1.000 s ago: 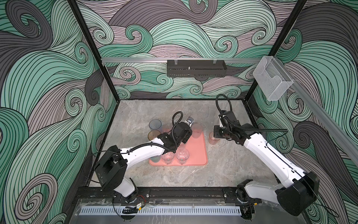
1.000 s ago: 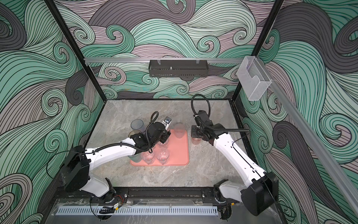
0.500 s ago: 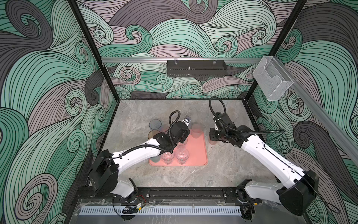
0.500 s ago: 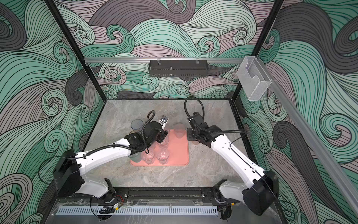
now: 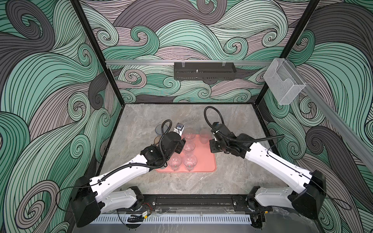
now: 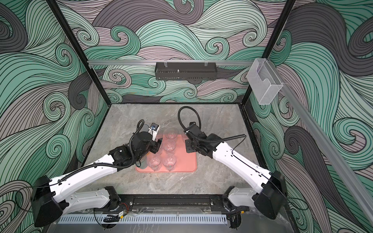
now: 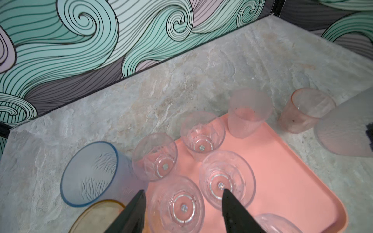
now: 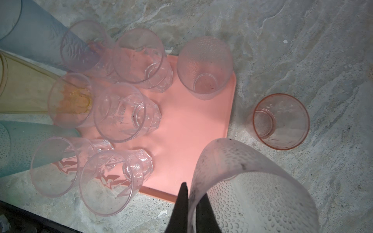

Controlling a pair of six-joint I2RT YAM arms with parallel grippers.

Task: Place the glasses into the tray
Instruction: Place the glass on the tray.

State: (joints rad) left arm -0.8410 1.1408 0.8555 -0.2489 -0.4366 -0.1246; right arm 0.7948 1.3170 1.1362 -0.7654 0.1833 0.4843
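Observation:
The salmon-pink tray lies mid-table. Several clear goblets stand on its left half and a dimpled tumbler in its far corner. My left gripper hangs open above two of the goblets, touching none. My right gripper is shut on the rim of another dimpled tumbler, held in the air over the tray's right edge. A short pink tumbler stands on the table just off the tray. Blue and orange tumblers stand on the tray along its left edge.
A teal tumbler stands at the tray's near left corner, partly under my left arm. The right half of the tray is bare but for the dimpled tumbler in its far corner. Patterned walls close the table on three sides, and a black rack hangs on the back wall.
My right gripper has carried its tumbler left, toward the tray. My left gripper has drawn back from the tray's far side toward its left edge, still open.

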